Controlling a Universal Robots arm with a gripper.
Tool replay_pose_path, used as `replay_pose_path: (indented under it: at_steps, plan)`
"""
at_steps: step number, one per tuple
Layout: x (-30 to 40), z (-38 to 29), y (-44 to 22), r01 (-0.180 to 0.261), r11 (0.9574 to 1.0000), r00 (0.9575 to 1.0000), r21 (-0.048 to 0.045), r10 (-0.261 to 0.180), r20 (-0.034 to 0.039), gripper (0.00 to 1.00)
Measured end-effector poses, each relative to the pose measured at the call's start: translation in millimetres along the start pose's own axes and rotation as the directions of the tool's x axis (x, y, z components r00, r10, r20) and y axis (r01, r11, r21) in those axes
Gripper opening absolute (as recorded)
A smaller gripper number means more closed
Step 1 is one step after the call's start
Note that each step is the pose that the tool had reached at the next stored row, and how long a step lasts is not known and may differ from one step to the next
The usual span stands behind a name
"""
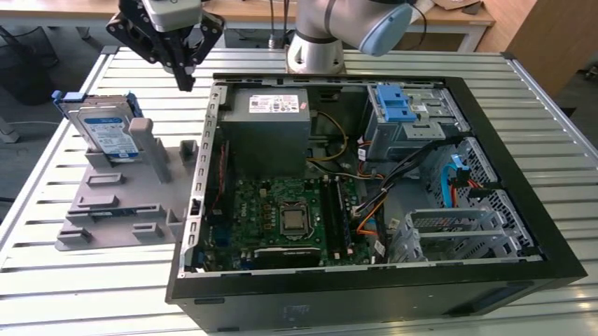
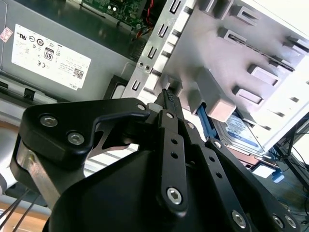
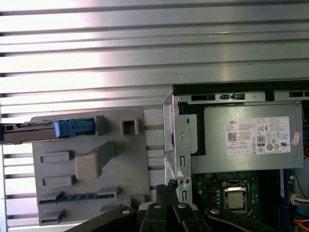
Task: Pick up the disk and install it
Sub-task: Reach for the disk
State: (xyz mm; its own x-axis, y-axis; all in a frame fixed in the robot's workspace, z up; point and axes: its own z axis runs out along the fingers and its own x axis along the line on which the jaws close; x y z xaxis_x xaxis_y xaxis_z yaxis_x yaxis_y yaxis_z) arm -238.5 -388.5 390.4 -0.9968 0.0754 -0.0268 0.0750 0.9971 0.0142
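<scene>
In the exterior view, the disk [image 1: 105, 129] sits between nine and ten o'clock. It stands up on its edge in a grey stand [image 1: 117, 210]. The stand lies on the metal table [image 1: 38, 294] at about nine o'clock. The disk has a blue-and-white label and a blue frame, and nothing is holding it. In the first wrist view the disk [image 3: 24, 133] shows edge-on in the stand [image 3: 120, 164]. In the second wrist view the disk [image 2: 241, 129] peeks out from behind the stand [image 2: 270, 43].

The claw [image 1: 185, 85] hangs between ten and eleven o'clock. It is at about two o'clock from the disk and well apart from it. Its two black fingers are pressed together to a point, with nothing between them. In both wrist views the claw [image 2: 168, 96] [image 3: 169, 189] points down just beside the wall of the computer case [image 1: 374, 290].

The big black case lies flat with its insides showing, from the middle out to three o'clock. The grey power box [image 1: 266, 129] is near the middle, toward eleven o'clock. The green board [image 1: 280, 210] is at six o'clock from that box. The blue latch [image 1: 397, 105] is between one and two o'clock. The arm's pale base [image 1: 313, 52] stands at twelve o'clock.
</scene>
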Motion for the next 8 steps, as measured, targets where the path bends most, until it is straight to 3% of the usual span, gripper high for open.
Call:
replay_pose_path:
  at_steps: [8]
  plan:
    - [7.3, -0.1, -0.2, 0.000, 1.0000, 1.0000, 0.0000, 0.000, 0.0000, 0.11]
